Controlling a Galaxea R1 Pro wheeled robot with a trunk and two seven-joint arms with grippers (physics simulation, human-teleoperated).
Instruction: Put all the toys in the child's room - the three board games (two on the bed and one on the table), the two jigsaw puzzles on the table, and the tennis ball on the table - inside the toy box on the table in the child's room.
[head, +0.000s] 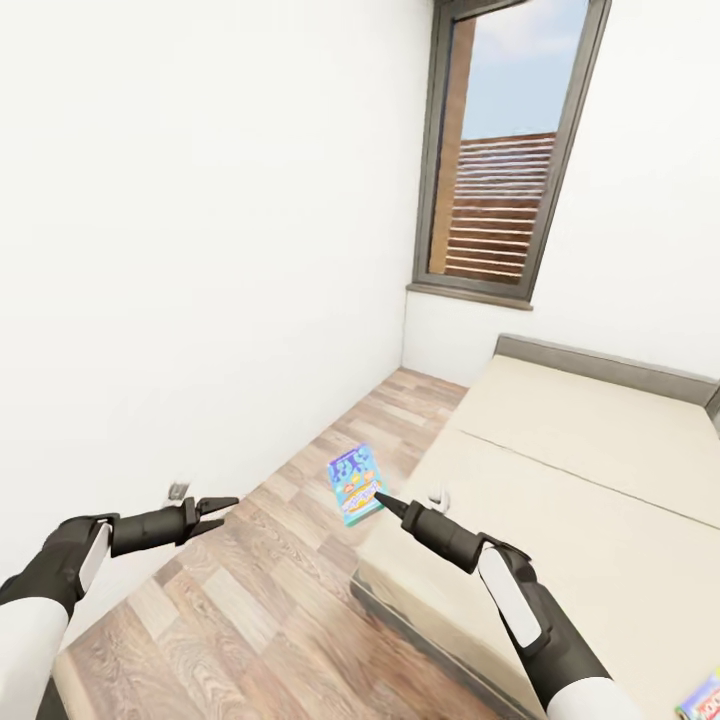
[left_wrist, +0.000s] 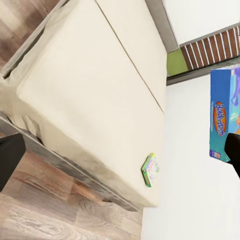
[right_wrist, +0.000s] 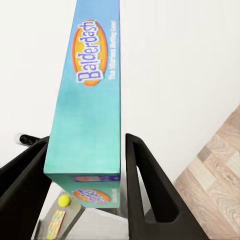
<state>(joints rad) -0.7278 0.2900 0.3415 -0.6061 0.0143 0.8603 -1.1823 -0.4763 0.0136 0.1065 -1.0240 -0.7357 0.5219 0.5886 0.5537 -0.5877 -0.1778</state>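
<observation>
Down at five o'clock in the head view, a colourful board game (head: 703, 700) on the bed (head: 600, 480) is cut off by the corner.

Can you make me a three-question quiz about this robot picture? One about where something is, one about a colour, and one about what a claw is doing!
1. Where is the other board game lying?
A. on the bed
B. on the floor
C. on the window sill

2. What colour is the side of the board game in the right gripper?
A. red
B. blue-green
C. black

3. What is the left gripper doing?
A. squeezing a ball
B. holding a box
C. open, holding nothing

Answers:
1 A: it sits near the edge of the beige bed.
2 B: the right wrist view shows a teal side with an orange logo.
3 C: its fingers are spread over the wood floor.
</observation>
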